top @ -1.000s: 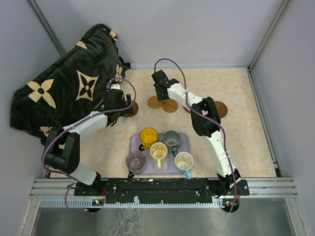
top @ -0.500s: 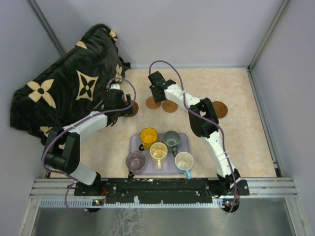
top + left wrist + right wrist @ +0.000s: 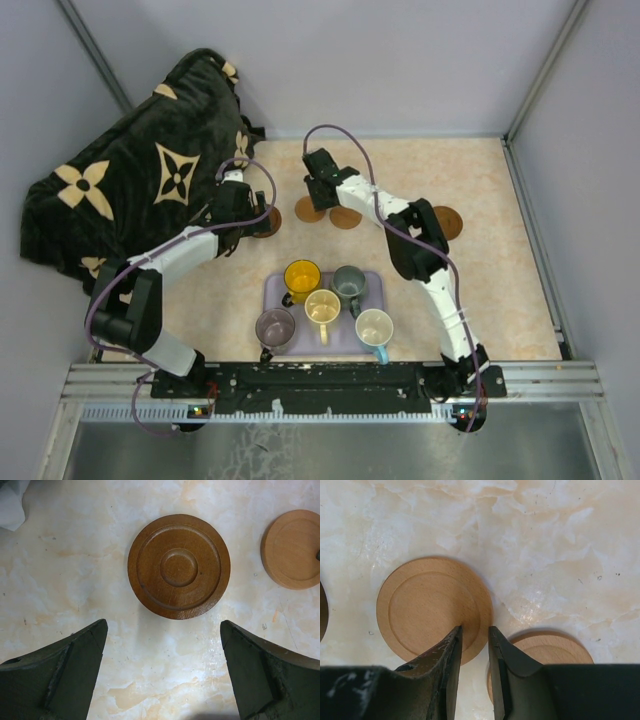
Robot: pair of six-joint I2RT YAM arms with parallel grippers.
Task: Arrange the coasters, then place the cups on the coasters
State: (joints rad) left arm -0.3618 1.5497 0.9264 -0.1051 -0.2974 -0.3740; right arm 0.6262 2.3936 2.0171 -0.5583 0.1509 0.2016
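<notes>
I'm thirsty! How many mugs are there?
5, all on the lavender rectangular tray: yellow mug far left, dark grey-green mug far right, cream mug middle, mauve-grey mug near left, white blue-handled mug near right. None seem hidden.

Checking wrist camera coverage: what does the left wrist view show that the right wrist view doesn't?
Left wrist only: the whole dark ringed coaster, centred ahead of the wide-open left gripper, and something pale in the top-left corner. Right wrist only: the right gripper, its fingers narrowly parted over the rim of the light coaster, and a second pale coaster half hidden behind it. Both: the marbled tabletop and, probably, that same light coaster, cut off at the left view's right edge.
</notes>
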